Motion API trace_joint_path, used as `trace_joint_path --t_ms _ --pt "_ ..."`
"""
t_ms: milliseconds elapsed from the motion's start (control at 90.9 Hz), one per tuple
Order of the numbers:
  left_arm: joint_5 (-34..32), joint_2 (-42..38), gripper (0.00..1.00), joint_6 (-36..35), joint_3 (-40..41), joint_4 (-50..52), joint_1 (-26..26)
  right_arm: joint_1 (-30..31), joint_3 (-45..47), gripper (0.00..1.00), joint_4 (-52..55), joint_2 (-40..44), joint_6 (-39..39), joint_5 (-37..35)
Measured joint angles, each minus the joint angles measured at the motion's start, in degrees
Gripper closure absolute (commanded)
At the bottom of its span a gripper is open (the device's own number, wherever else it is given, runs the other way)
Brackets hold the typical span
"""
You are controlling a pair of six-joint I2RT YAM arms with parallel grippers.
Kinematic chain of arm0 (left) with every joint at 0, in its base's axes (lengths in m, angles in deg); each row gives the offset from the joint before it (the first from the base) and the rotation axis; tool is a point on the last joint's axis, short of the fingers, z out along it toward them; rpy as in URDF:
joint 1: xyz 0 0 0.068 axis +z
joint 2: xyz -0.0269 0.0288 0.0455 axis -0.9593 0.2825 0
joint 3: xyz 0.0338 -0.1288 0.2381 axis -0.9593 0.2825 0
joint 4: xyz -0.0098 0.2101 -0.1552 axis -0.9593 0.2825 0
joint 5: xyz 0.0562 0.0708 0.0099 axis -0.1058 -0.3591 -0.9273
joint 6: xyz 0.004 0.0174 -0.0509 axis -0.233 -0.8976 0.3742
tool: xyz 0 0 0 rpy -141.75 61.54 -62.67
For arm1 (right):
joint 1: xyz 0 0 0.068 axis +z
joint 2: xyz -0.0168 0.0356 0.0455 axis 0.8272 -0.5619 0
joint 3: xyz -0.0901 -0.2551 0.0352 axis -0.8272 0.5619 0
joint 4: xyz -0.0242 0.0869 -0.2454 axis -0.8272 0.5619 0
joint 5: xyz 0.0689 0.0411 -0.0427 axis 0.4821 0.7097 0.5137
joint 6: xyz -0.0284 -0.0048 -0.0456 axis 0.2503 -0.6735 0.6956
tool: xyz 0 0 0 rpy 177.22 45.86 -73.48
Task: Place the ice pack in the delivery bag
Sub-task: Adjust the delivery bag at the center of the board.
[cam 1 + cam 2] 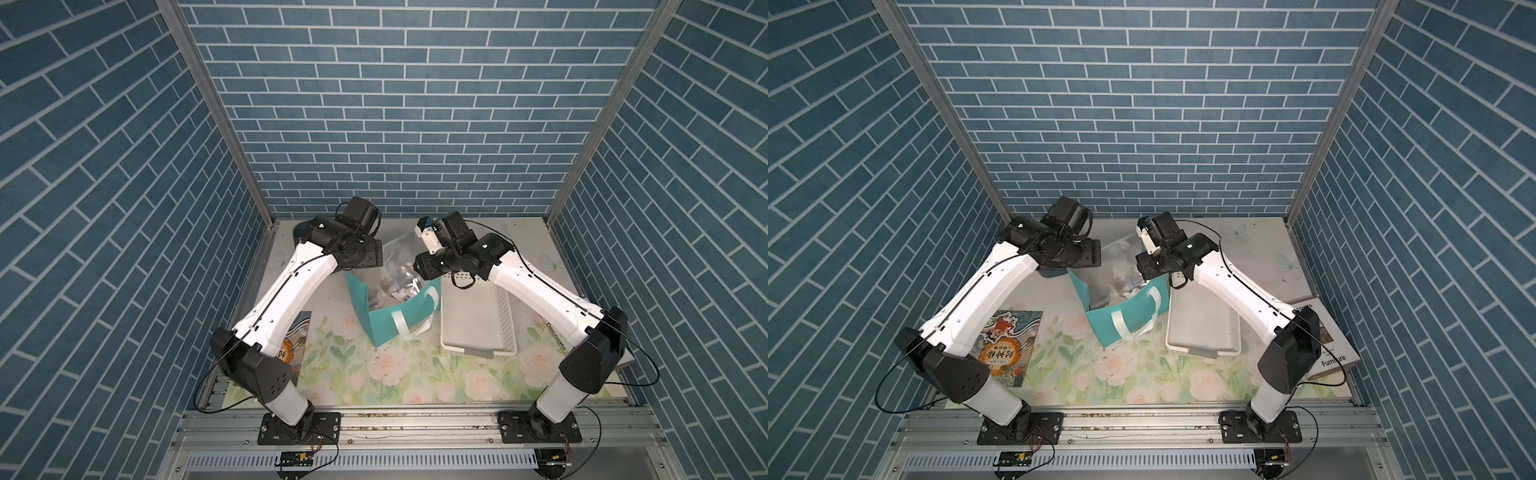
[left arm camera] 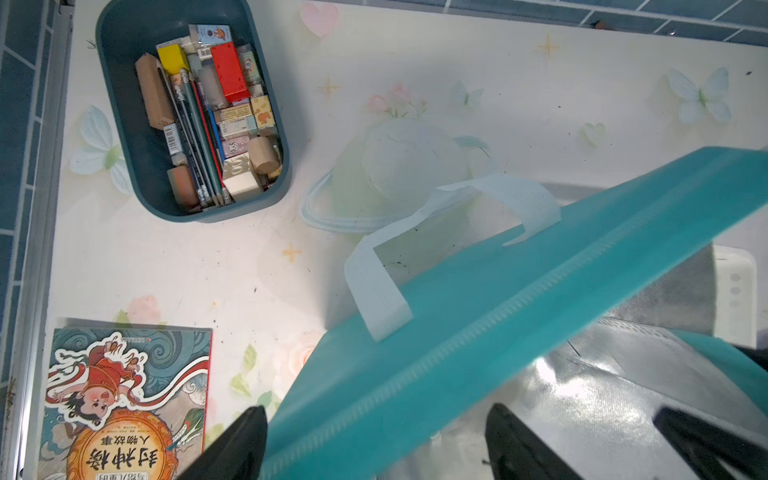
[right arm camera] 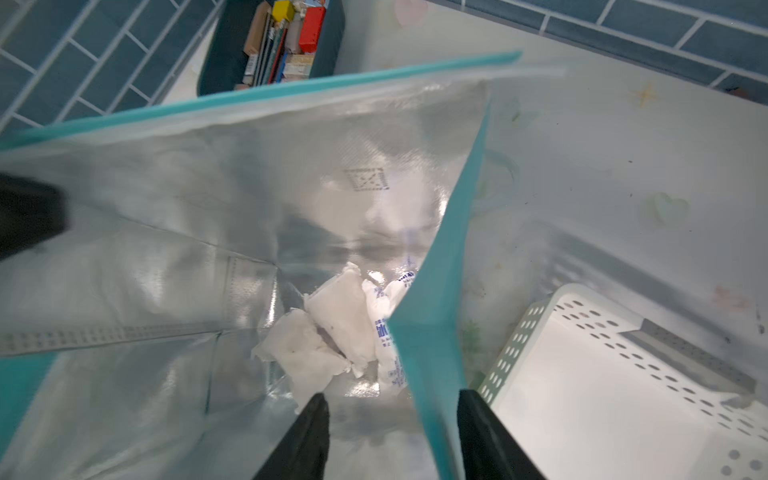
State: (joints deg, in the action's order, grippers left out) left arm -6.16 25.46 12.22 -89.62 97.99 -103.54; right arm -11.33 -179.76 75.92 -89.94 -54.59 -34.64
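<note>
The delivery bag (image 1: 397, 328) (image 1: 1121, 330) stands open in the middle of the table, teal outside and silver foil inside. On its foil floor lie white ice packs (image 3: 338, 320), one with blue print (image 1: 402, 296). My left gripper (image 2: 376, 415) hangs open over the bag's rim, the teal wall (image 2: 498, 316) running between its fingers without touching either. My right gripper (image 3: 392, 399) is open too, astride the opposite teal wall (image 3: 449, 249), with one finger over the foil floor and the other over the basket. Neither gripper holds anything.
A white perforated basket (image 1: 473, 320) (image 3: 582, 395) sits empty right beside the bag. A dark-blue bin (image 2: 120, 137) of pencils and erasers stands at the back left. An illustrated book (image 1: 1009, 345) (image 2: 124, 407) lies front left, and another book (image 1: 1329, 349) lies under the right arm.
</note>
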Motion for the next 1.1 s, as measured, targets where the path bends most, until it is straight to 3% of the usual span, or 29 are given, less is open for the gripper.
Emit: trace_joint_path --t_ms 187,363,605,957,1100 --pt "-0.09 -7.54 0.11 4.00 9.18 -0.61 -1.88 0.00 -0.13 0.54 1.42 -1.79 2.51 -2.10" --pt "-1.18 -11.98 0.13 9.55 17.66 -2.38 -2.12 0.00 -0.13 0.78 1.51 -1.84 3.39 -1.49" --pt "-0.55 -11.56 0.15 14.60 19.71 -9.27 -2.12 0.46 3.58 0.93 -0.66 0.46 2.62 3.61" --pt "1.57 -6.54 0.16 14.93 18.36 -16.41 2.34 5.64 11.69 0.92 -2.73 9.35 -0.35 6.99" --pt "2.34 -4.22 0.16 13.66 15.50 -17.16 3.08 6.10 12.33 0.85 -4.42 10.82 -0.87 7.23"
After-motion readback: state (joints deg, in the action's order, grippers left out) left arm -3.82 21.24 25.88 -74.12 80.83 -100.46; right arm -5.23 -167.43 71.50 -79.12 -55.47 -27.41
